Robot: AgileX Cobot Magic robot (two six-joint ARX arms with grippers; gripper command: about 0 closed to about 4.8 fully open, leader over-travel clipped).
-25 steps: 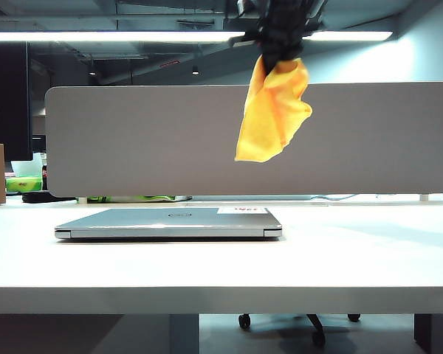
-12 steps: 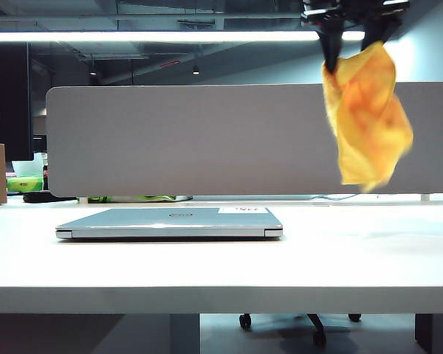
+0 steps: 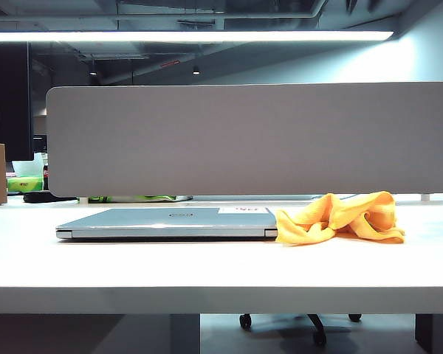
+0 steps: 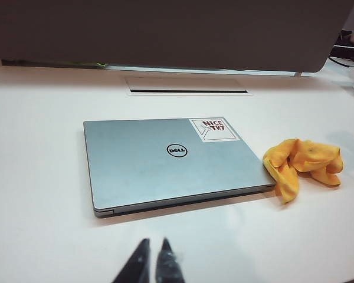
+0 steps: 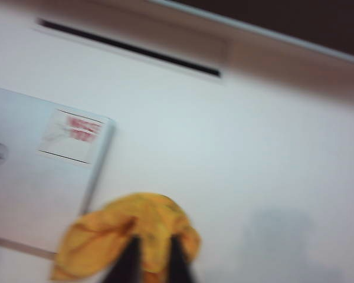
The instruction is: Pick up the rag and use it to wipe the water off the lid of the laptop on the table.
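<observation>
Rag (image 3: 340,218) loose on desk (image 3: 207,269) beside laptop (image 3: 166,222); my right end effector (image 5: 151,259), slightly apart, above it, left end effector (image 4: 152,262) nearly together, idle; next, leave rag where it lies.

The rag (image 3: 340,218), a crumpled yellow-orange cloth, lies loose on the white counter (image 3: 207,269), directly beyond the right gripper (image 5: 152,259). One edge touches the corner of the closed silver-grey laptop (image 4: 171,162). Its lid (image 4: 159,159) lies flat ahead of the left gripper (image 4: 152,262), showing a dark logo and white sticker.
</observation>
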